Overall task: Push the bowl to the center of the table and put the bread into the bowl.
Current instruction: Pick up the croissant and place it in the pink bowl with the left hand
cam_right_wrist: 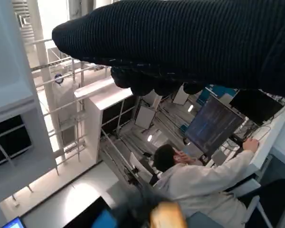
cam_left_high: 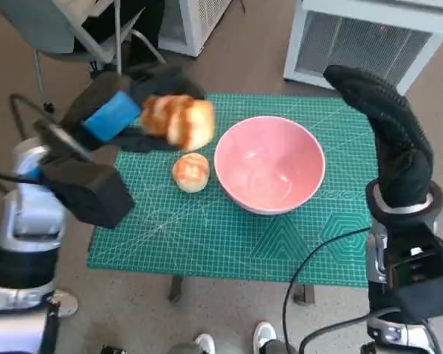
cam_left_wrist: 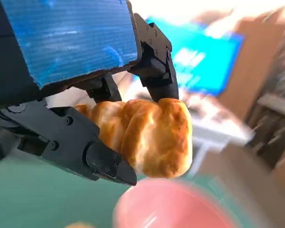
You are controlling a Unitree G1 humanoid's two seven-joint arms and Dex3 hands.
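My left hand [cam_left_high: 125, 110] holds a piece of bread [cam_left_high: 179, 120] up off the table [cam_left_high: 207, 236], just beside the pink bowl [cam_left_high: 270, 164] on its far-left side. In the left wrist view the black fingers [cam_left_wrist: 102, 164] clamp the loaf [cam_left_wrist: 147, 135] from both sides, and the pink rim [cam_left_wrist: 175, 204] shows below and slightly ahead of it. A 2nd piece of bread, a small round bun [cam_left_high: 191, 172], lies on the green mat touching or almost touching the bowl's left wall; I cannot tell which.

The bowl looks to me already near the middle of the table, so I judge the step in hand is the drop. To do it well I should carry the loaf further toward the bowl until it hangs over the hollow, not over the rim, since it is wide and could catch the edge and tip out. I should lower it close to the inside before parting my fingers, so it does not bounce. I should also keep my wrist high enough to pass over the bun and the rim, because a knock would shove the bowl off center.

My right hand [cam_left_high: 387, 133] is raised off the table at the bowl's right, well apart from it, holding nothing. Its fingers look loosely curved, but I cannot tell how far they are closed.
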